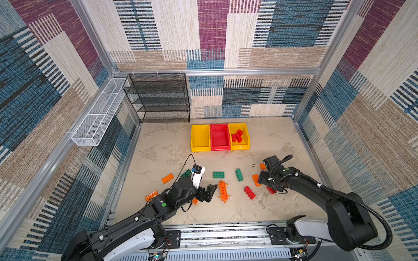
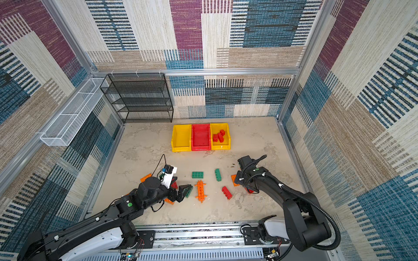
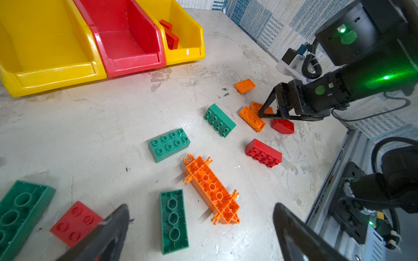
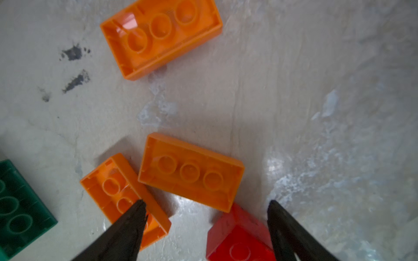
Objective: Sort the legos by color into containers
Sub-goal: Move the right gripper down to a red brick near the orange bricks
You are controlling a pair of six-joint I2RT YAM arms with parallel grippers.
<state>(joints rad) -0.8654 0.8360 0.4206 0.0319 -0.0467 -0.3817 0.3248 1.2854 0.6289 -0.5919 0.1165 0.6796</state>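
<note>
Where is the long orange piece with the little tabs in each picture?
Both top views: the long orange piece lies below the centre.
Left wrist: lower middle of the picture.
Right wrist: not in it.
Shared landmark: the studs-up green brick beside one end, in three views.

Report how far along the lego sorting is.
Done: a few red legos lie in the right yellow bin; the left yellow bin and red bin are empty. In hand: nothing; the right pincer, open, hovers over a red brick, the left pincer is open. Left: green bricks, orange bricks and other red bricks on the table.
</note>
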